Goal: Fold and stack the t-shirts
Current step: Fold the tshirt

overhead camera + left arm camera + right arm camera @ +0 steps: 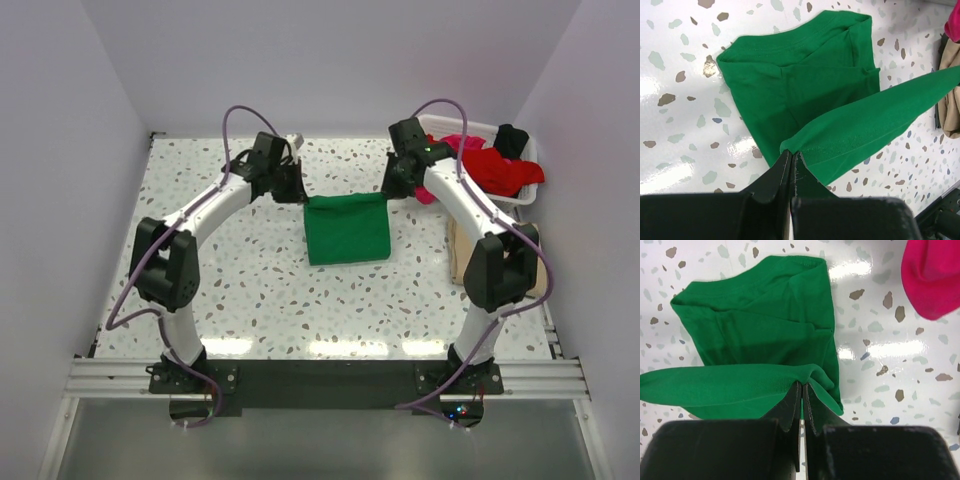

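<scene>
Left gripper (pixel 791 155) & right gripper (pixel 803 386) hold near edge of green t-shirt (pixel 347 232), middle of table (pixel 250 285).
Each pinches tight on a near corner; edge raised, strung L-R btwn them, rest of shirt flat away from the bases (so the fold prob. goes far-ward). Both arms reach fwd, wrists angled inward, equally near.

The bench (pixel 250 290) is white and shiny, with little brown and grey specks. Plain pale walls (pixel 330 60) stand at 9, 12 and 3 o'clock. Bright light spots (pixel 340 347) shine toward 6 o'clock, by a silver metal rail (pixel 110 376).
</scene>
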